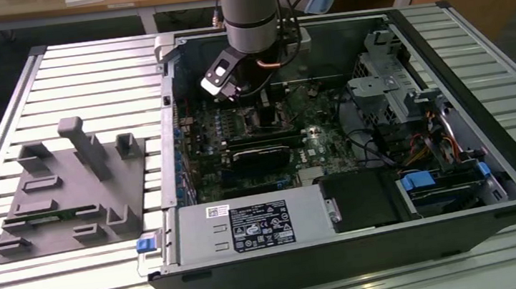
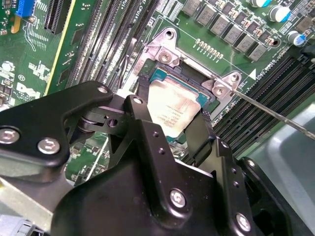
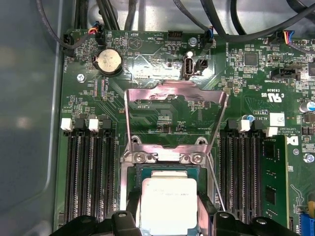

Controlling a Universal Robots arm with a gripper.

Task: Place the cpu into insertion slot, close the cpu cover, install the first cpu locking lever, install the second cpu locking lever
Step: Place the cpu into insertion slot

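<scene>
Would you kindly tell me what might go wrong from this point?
The gripper grips the cpu at the insertion slot; released skewed, it might seat badly. The cpu cover stands open close by, so the arm could knock it. The thin lever beside the slot might snag.

The cpu (image 3: 169,204) (image 2: 172,110), a flat square chip with a silvery-grey top, lies level and square inside the insertion slot (image 3: 167,170), whose dark frame sits in the green board between the long black memory slots. The cpu cover (image 3: 174,93), a thin silver frame with a square opening, stands swung up on its hinge at the slot's edge. A thin silver locking lever (image 2: 275,118) (image 3: 216,187) is unlatched and slants away from the slot's corner.
</scene>
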